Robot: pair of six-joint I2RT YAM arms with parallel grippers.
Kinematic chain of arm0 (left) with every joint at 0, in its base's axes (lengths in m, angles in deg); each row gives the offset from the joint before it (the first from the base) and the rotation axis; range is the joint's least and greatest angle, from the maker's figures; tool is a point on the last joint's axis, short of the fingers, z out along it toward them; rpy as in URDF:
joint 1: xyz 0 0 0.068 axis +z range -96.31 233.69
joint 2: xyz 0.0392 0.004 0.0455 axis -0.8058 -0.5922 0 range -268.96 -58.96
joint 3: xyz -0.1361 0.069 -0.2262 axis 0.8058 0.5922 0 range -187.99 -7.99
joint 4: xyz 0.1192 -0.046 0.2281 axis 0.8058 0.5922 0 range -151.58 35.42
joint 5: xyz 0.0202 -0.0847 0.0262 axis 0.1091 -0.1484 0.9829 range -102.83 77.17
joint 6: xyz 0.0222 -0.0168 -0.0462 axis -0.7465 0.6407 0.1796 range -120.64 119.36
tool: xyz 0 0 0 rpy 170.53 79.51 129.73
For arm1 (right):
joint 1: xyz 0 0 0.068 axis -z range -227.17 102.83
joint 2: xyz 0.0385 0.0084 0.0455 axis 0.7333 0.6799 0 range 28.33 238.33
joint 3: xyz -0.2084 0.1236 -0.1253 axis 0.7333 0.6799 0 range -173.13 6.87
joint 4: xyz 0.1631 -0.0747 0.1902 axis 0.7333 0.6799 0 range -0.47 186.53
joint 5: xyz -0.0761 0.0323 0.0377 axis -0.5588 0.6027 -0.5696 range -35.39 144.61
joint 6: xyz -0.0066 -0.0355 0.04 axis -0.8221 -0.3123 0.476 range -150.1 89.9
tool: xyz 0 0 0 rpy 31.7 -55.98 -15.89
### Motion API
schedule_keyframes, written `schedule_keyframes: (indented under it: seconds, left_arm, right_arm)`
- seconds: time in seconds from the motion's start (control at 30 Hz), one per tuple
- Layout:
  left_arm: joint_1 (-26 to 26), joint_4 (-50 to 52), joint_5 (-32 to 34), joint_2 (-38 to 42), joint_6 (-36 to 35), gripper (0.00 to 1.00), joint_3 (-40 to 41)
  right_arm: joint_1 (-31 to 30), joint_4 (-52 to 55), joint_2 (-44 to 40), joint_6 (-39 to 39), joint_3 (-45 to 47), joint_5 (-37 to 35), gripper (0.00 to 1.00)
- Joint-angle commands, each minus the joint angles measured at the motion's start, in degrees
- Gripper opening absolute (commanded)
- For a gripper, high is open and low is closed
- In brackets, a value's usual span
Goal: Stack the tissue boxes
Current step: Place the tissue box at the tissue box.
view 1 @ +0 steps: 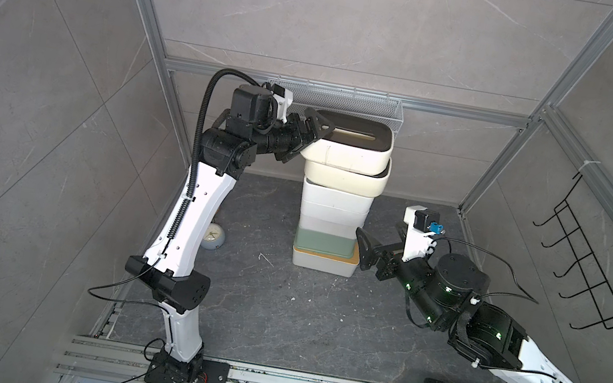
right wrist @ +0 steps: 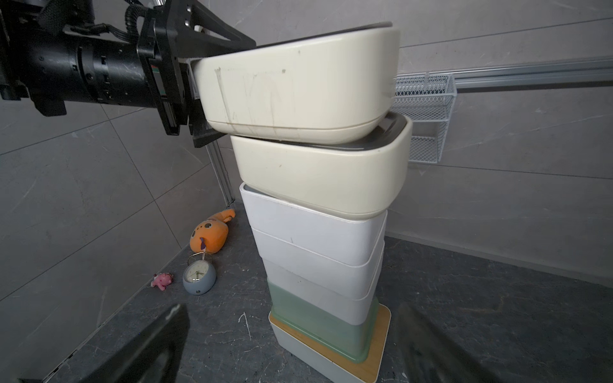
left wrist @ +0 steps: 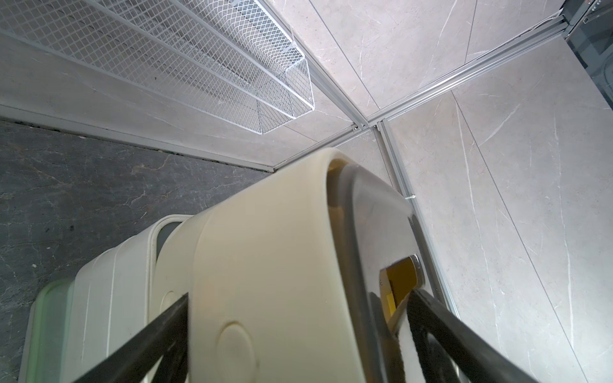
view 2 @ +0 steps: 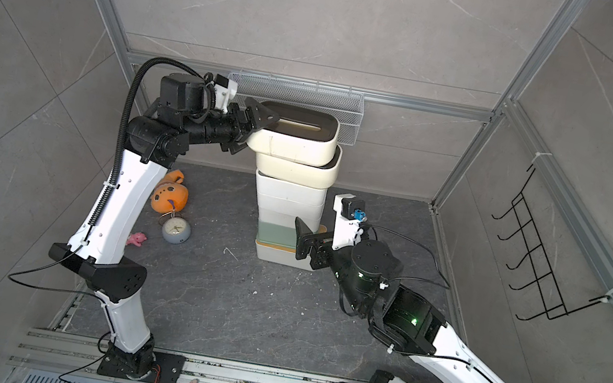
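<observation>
The tissue boxes stand in one uneven tower of seven at centre frame. The left arm stands tall at frame left, wrist bent in level. The left gripper straddles the top cream box, fingers spread, one over the lid, one under the base. The right arm reaches in high from lower right, and the right gripper gapes empty well above the green box's level. Behind is a wire basket. Left of the tower are an orange plush, a clock and a pink toy.
</observation>
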Motion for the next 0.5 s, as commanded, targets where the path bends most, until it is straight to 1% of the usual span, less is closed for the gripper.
schedule_keyframes:
  seconds: [0.0,0.3,0.47]
  left_arm:
    - [0.16,-2.95,-1.02,0.16,0.09,0.99,-2.05]
    - [0.38,-2.51,0.83,1.36,-1.74,0.99,-2.03]
    - [0.96,-3.43,1.05,1.73,-1.65,0.99,-2.33]
  right_arm:
    - [1.60,1.90,1.07,0.86,-2.50,-0.40,1.00]
    - [10.33,2.46,2.30,5.95,-4.84,10.45,1.00]
    - [12.77,3.06,3.53,6.77,-6.51,14.11,1.00]
